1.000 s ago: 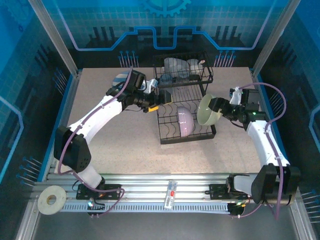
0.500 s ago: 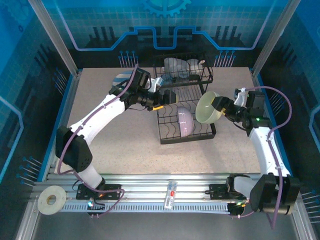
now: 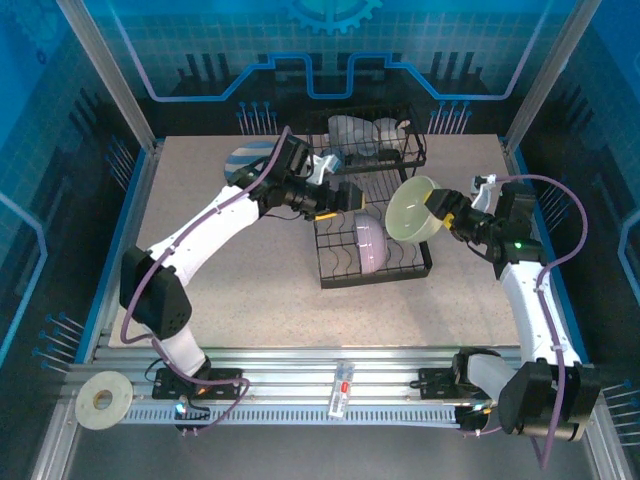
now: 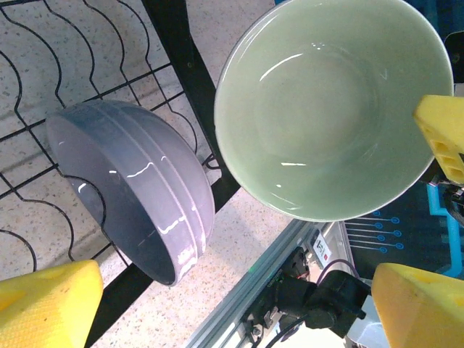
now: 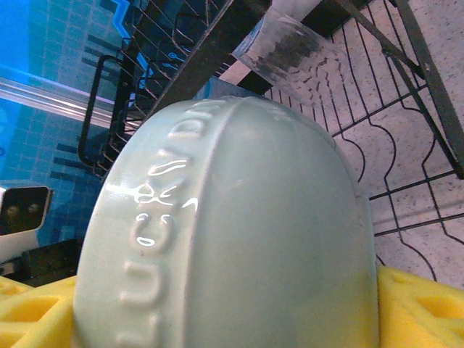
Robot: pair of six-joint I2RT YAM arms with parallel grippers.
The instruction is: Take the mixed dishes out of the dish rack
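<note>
You have a white ring-shaped roll [image 3: 103,399] lying flat at the near left corner, off the speckled tabletop [image 3: 260,290]. A small clear item with red marks [image 3: 343,388] lies across the aluminium rails [image 3: 280,362] near the middle. Blue patterned panels [image 3: 200,40] wall in the back.

Two white arms [image 3: 205,235] with black joints [image 3: 160,305], looping purple cables [image 3: 123,320], yellow gripper fingers [image 4: 43,301]

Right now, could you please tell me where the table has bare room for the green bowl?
Widest bare patch: the table in front of the dish rack, down to the near edge. Crowded: right of the rack, where the right gripper holds the pale green bowl.
</note>
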